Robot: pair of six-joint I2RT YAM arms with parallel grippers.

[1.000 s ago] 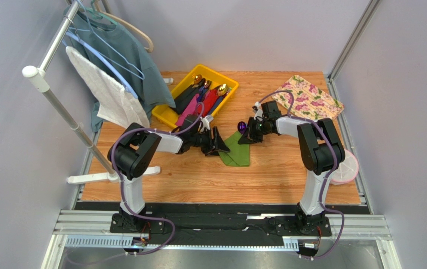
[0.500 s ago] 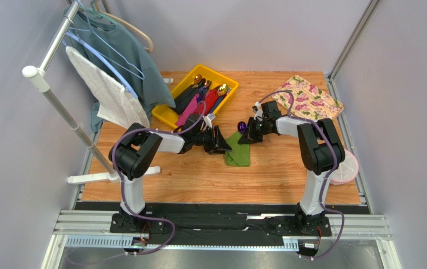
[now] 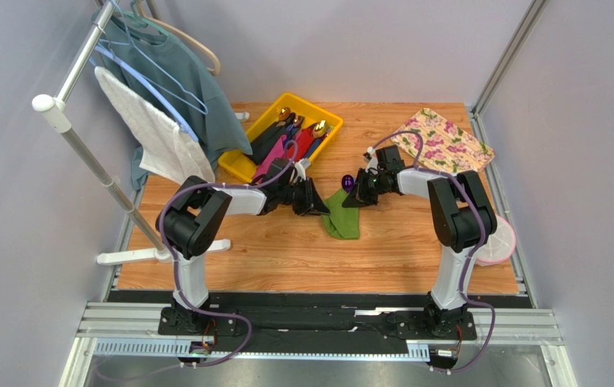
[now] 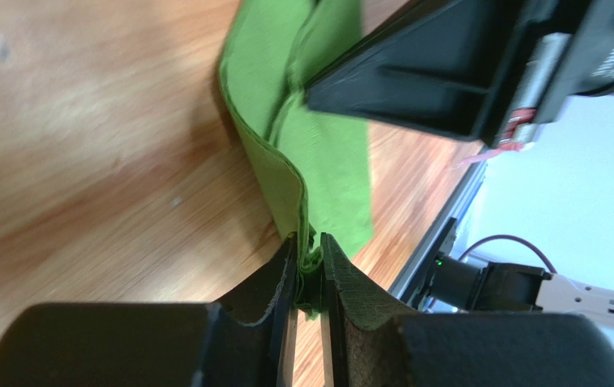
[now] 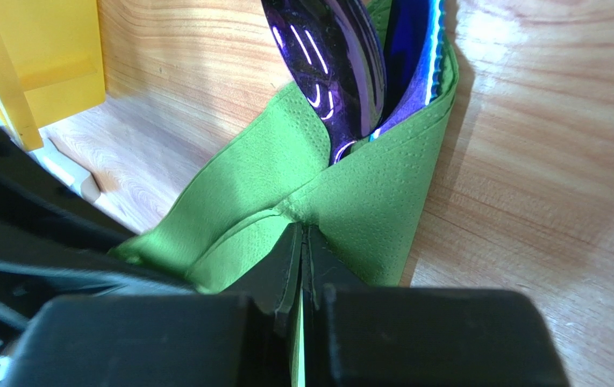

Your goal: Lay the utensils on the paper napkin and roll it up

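Left gripper [image 4: 307,246] and right gripper [image 5: 303,234] face each other, both pinched closed.

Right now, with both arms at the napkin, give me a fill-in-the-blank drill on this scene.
1. The left gripper and right gripper each pinch the ____ napkin.
2. The loose utensils lie in the ____ tray.
3. The spoon sticking out of the napkin has a shiny ____ head.
Missing words: green; yellow; purple.
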